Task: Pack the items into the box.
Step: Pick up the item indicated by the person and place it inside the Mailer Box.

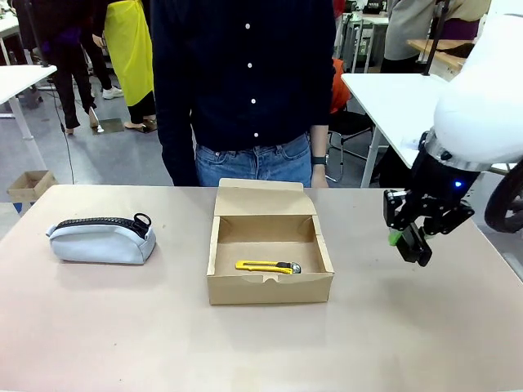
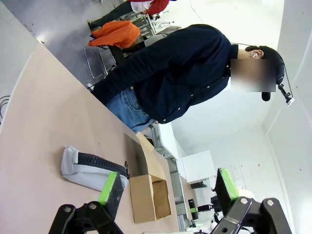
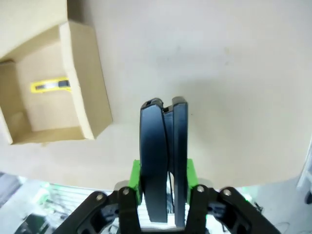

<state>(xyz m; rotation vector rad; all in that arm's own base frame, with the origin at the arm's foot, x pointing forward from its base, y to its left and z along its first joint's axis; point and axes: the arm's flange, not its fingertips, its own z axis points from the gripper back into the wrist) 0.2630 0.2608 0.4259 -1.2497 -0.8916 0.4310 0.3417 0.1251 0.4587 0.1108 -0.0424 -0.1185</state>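
One shallow brown cardboard box (image 1: 270,290) stands open at the middle of the counter (image 1: 122,327). It contains one yellow-and-black utility knife (image 1: 267,266). One light grey fabric pouch (image 1: 102,239) with a black zipper lies well left of the box. The right fingers (image 3: 136,178) clamp one small black stapler (image 3: 163,156) over the counter, right of the box. The left fingers (image 2: 109,187) stand wide, holding nothing.

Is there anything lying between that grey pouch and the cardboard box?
No. The front view shows only bare table between the pouch and the box.
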